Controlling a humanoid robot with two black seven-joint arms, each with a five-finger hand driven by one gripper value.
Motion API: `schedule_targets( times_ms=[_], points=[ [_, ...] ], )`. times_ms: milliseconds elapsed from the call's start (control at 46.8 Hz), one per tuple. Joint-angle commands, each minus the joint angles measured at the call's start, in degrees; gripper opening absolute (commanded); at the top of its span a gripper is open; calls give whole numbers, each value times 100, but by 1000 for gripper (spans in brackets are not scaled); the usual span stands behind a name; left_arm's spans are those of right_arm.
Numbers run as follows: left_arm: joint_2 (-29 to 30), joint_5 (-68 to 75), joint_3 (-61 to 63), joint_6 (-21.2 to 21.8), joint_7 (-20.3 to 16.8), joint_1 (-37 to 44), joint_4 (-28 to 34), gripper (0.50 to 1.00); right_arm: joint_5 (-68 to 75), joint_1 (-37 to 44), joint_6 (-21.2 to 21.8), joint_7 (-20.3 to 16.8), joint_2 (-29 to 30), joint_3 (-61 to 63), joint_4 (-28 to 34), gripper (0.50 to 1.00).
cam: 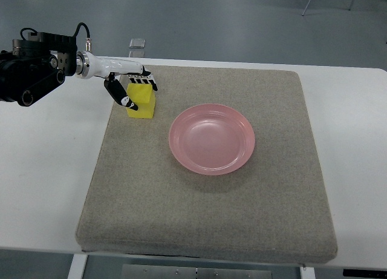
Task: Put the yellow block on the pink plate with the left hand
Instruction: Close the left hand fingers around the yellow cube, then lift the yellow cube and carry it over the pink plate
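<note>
White table (42, 170) fills most of the view, with grey floor beyond its far edge and a thick grey mat (205, 212) laid across its middle. From the left edge the left arm reaches in over the table's far-left corner, a black housing followed by a white forearm, ending in the left hand (130, 88) at the mat's far-left corner. Its thumb (121, 97) angles down against the left face of the block (141, 101), while the other fingers (144, 80), white with black tips, lie over the block's far top edge, so the hand is closed around it. That block is a bright yellow cube with clean edges, its base sitting on the mat. Just to its right, apart from it, lies the plate (211, 139): pink, round, shallow, glossy, with a raised rim, near the mat's centre. Farther right are only mat and bare table.
</note>
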Motion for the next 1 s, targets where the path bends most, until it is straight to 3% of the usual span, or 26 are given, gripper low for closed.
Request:
schedule_targets(
  times_ms=[0, 406, 683, 790, 983],
  points=[
    [-24, -69, -8, 5, 21, -6, 88, 512, 0, 0, -2, 0, 0, 0, 0, 924],
    [-41, -157, -104, 111, 12, -50, 466, 500, 0, 0, -2, 0, 0, 0, 0, 924],
    [-41, -201, -104, 304, 12, -199, 387, 500, 0, 0, 6, 0, 0, 0, 0, 924],
    [-41, -209, -104, 313, 12, -339, 142, 500, 0, 0, -2, 0, 0, 0, 0, 924],
    [55, -262, -104, 629, 12, -577, -860, 500, 0, 0, 6, 0, 0, 0, 0, 924]
  ],
)
